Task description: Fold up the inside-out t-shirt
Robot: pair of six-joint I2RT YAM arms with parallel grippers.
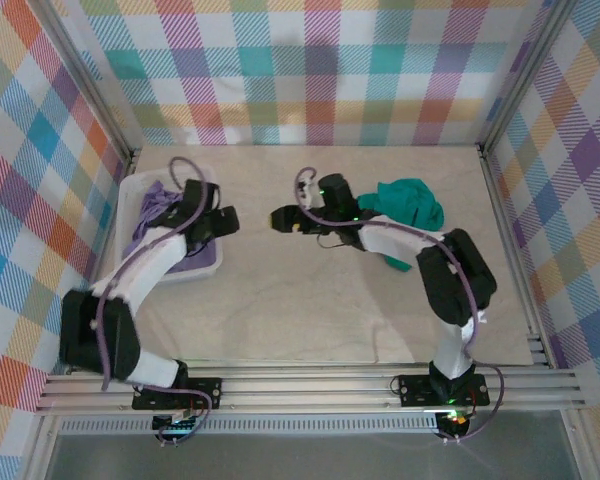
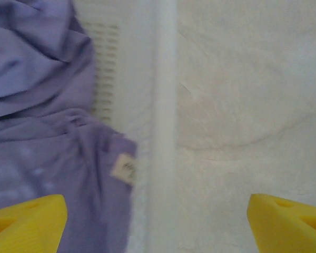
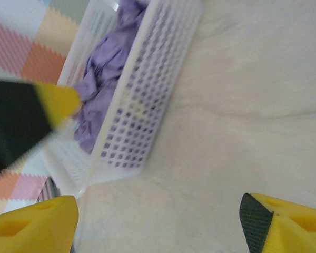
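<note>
The inside-out t-shirt (image 1: 412, 203) is soft, matt teal cloth, crumpled; the lavender garment (image 2: 37, 105) is matt cloth too, in a white perforated plastic basket (image 3: 147, 105); the pale surface (image 1: 310, 310) looks smooth and matt, faintly veined; bottom-edge rails (image 1: 310, 385) are ribbed grey metal

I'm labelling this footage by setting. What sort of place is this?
Probably a robot test cell for laundry folding, not a home: plaid walls enclose a pale table holding a white basket of lavender clothes and a teal t-shirt.
</note>
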